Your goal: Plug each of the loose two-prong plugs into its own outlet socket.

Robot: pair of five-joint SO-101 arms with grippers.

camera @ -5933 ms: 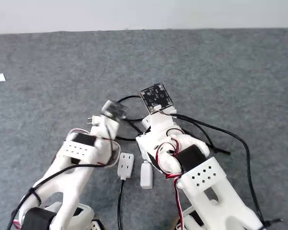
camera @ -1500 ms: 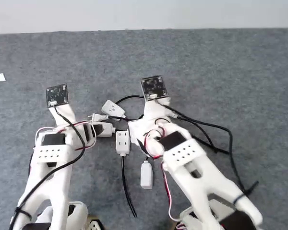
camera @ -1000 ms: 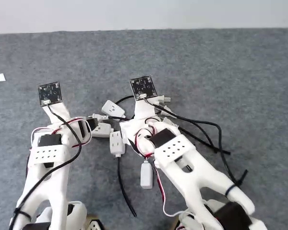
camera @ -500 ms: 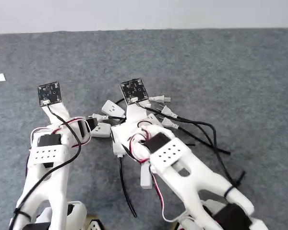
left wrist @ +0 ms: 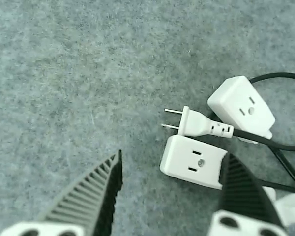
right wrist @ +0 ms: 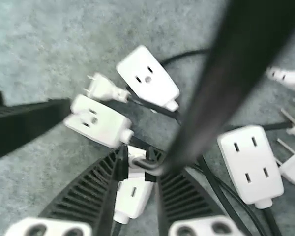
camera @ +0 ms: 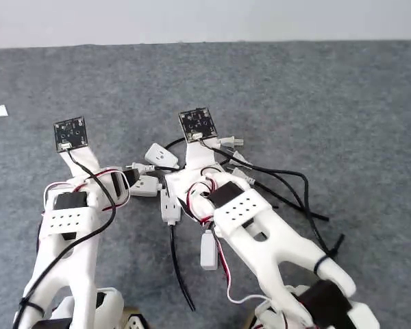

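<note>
Left gripper (left wrist: 173, 155) is gaping wide and empty, with the white two-prong plug on a black cord (left wrist: 196, 127) just ahead, lying lengthwise jaw to jaw, while the right gripper (right wrist: 137, 160) pinches a black cord.

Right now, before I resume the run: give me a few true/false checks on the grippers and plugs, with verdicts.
1. The left gripper is open. True.
2. The plug ahead of it is seated in a socket. False: its prongs are bare, and it lies beside the near socket.
3. The right gripper is open and empty. False: it is shut on a black cord.
4. More loose plugs lie by the right arm. True.
5. The table top is bare wood. False: it is a grey felt-like covering.
</note>
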